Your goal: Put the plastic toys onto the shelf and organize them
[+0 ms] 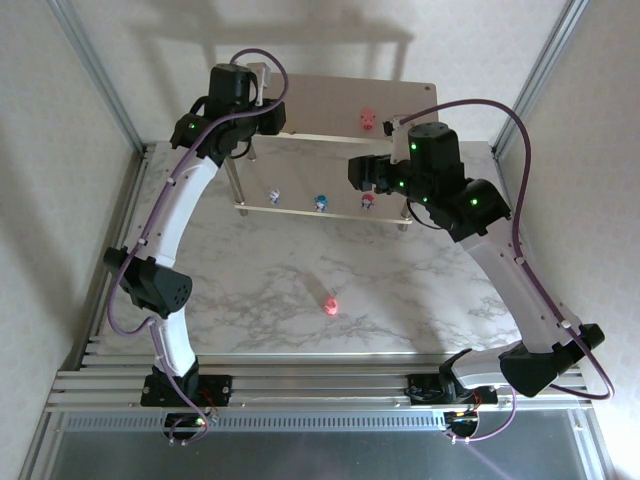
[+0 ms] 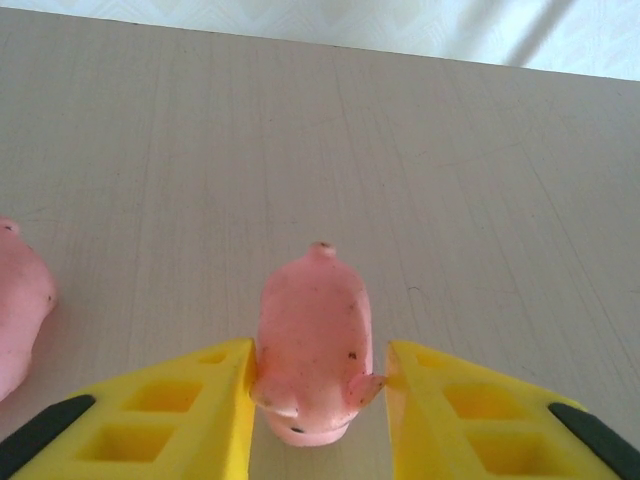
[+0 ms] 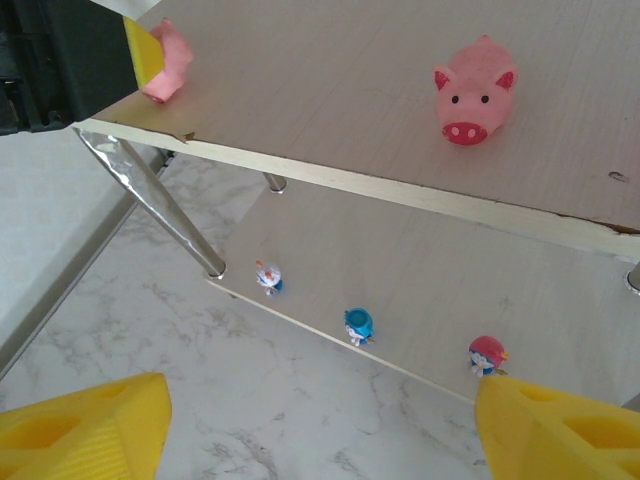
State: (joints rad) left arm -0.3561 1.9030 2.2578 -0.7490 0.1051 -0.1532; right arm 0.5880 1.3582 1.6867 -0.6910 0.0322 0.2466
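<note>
On shelf (image 1: 330,100) top, pink pigs (image 3: 474,91), below, three whitish figurines (image 3: 357,325)

The table (image 1: 250,300) has a white marble-pattern top with grey veins. Pale, lightly textured walls (image 1: 60,90) stand on the left, right and far sides. Slanted aluminium posts (image 1: 100,75) rise at the far corners. Slotted aluminium rails (image 1: 320,385) run along the near edge. Soft shadows lie on the far wall.
</note>
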